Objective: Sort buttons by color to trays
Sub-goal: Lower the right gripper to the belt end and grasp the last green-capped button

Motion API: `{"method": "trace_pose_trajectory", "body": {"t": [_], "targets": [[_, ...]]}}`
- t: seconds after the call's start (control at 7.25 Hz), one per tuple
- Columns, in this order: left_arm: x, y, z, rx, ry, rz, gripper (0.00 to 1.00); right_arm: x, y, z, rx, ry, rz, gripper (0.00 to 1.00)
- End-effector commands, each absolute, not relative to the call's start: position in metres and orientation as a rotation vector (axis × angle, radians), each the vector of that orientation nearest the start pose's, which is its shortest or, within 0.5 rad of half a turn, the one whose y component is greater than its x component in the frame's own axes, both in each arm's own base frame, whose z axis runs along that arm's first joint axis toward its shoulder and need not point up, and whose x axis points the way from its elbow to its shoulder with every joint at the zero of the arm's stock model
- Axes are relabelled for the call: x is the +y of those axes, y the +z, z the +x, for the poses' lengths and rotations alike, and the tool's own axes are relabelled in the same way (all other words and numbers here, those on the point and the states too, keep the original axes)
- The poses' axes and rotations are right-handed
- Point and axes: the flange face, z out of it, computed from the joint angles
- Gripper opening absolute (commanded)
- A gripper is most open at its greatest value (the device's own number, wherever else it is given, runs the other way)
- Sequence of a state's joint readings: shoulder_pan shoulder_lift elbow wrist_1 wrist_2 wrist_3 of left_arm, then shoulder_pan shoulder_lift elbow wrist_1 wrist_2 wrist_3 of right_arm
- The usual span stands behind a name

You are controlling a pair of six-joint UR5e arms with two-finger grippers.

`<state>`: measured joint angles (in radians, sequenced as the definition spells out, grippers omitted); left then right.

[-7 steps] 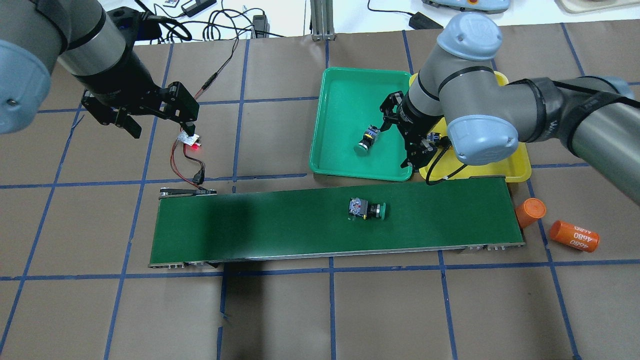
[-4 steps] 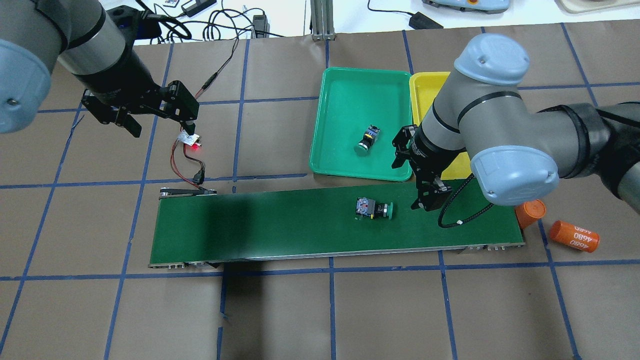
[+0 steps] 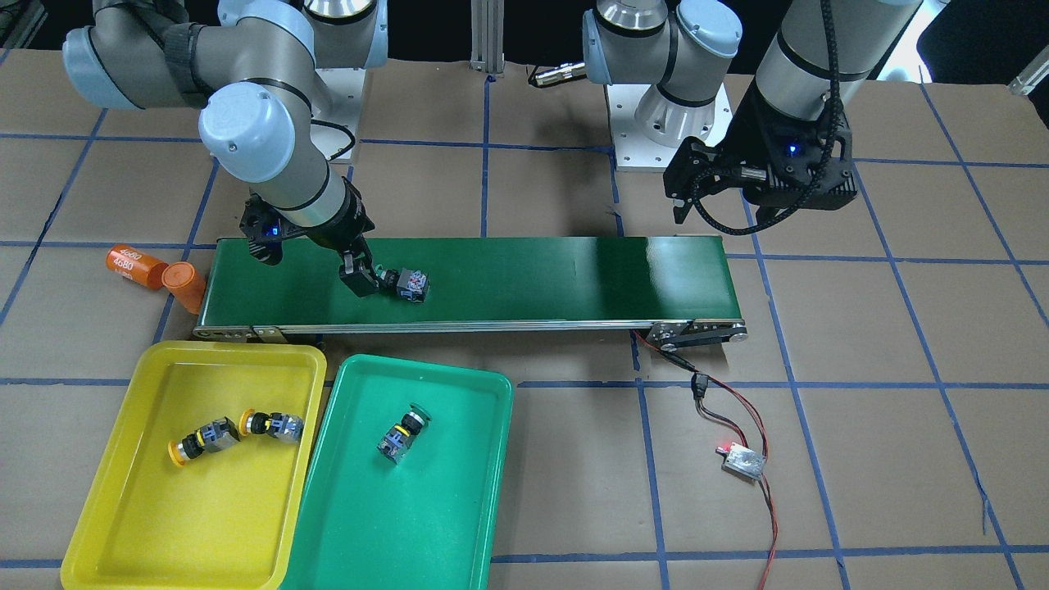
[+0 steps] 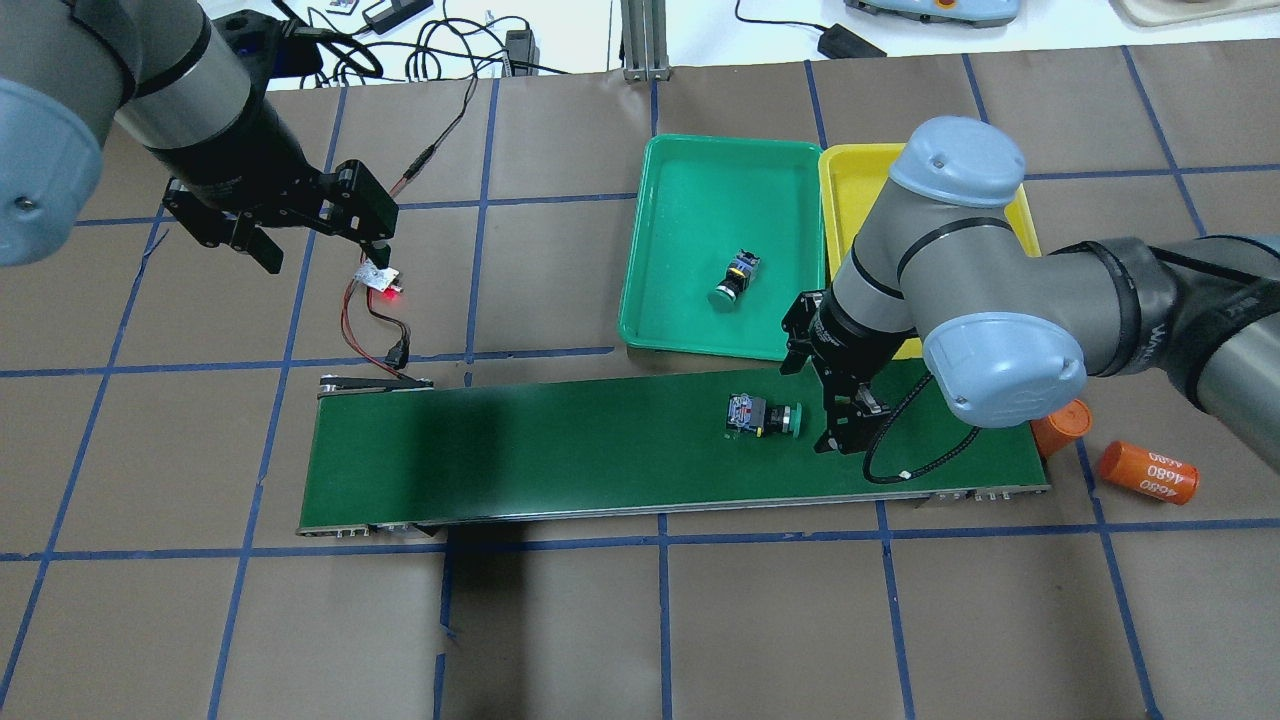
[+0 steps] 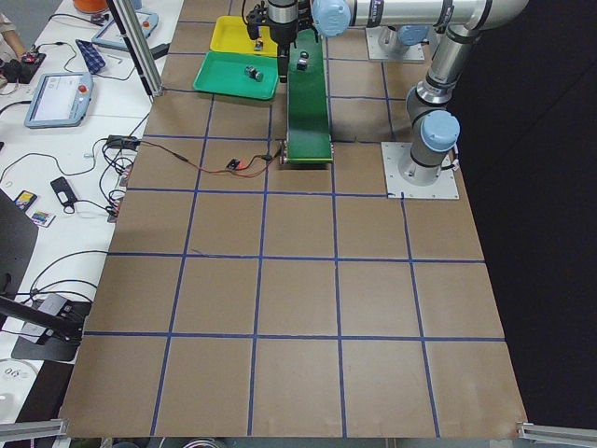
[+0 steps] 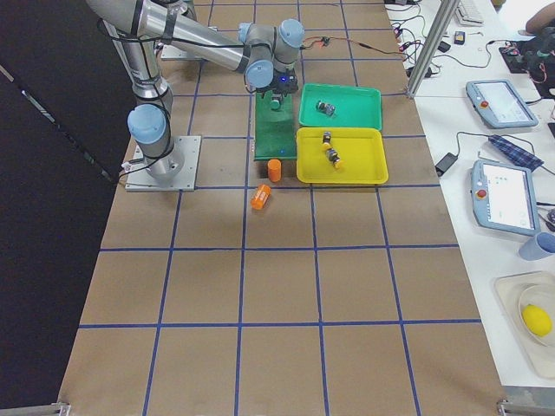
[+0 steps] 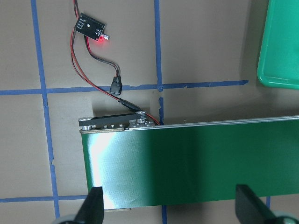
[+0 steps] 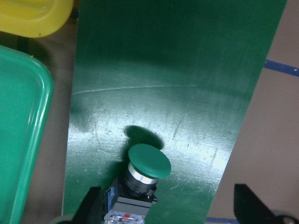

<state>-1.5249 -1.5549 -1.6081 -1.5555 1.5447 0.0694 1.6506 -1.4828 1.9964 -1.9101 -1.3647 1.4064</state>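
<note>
A green button (image 4: 762, 417) lies on its side on the conveyor belt (image 4: 560, 450), cap toward my right gripper (image 4: 842, 428). That gripper hangs low over the belt just beside the cap, open. In the right wrist view the green button (image 8: 145, 177) sits close to the left fingertip (image 8: 93, 207), with nothing gripped. Another green button (image 4: 733, 278) lies in the green tray (image 4: 690, 180). Two yellow buttons (image 3: 201, 441) (image 3: 274, 424) lie in the yellow tray (image 3: 123, 508). My left gripper (image 4: 320, 240) hovers open past the belt's left end, holding nothing.
Two orange cylinders (image 4: 1060, 425) (image 4: 1148, 472) lie just off the belt's right end. A small circuit board with a red light (image 4: 378, 280) and its wires run to the belt's left end. Cables and devices sit along the far table edge.
My right arm swung from over the trays down to the belt and now sits beside the green button. The button has travelled a little to the right along the belt. The left arm stayed still.
</note>
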Motion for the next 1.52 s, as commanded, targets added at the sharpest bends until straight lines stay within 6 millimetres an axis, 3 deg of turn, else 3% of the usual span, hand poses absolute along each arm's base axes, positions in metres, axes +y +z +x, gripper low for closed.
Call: {"method": "trace_pose_trajectory", "body": {"t": [0.0,0.55,0.69,0.83,1.1,1.38], "targets": [[-0.49,0.479,-0.113,3.168,0.007,0.039,1.0,-0.451,0.265,0.19,2.415,0.439,1.927,1.0],[-0.493,0.479,-0.113,3.167,-0.009,0.037,1.0,-0.446,0.237,0.19,2.434,0.516,1.956,1.0],[-0.493,0.478,-0.113,3.167,-0.007,0.034,1.0,-0.446,0.236,0.19,2.436,0.508,1.947,0.54],[-0.493,0.479,-0.113,3.167,-0.01,0.037,1.0,-0.45,0.24,0.19,2.436,0.48,1.932,0.01],[-0.493,0.478,-0.113,3.167,-0.01,0.037,1.0,-0.455,0.249,0.188,2.489,0.434,1.84,0.0],[-0.493,0.478,-0.113,3.167,-0.01,0.037,1.0,-0.477,0.277,0.188,2.462,0.333,1.819,0.0]]}}
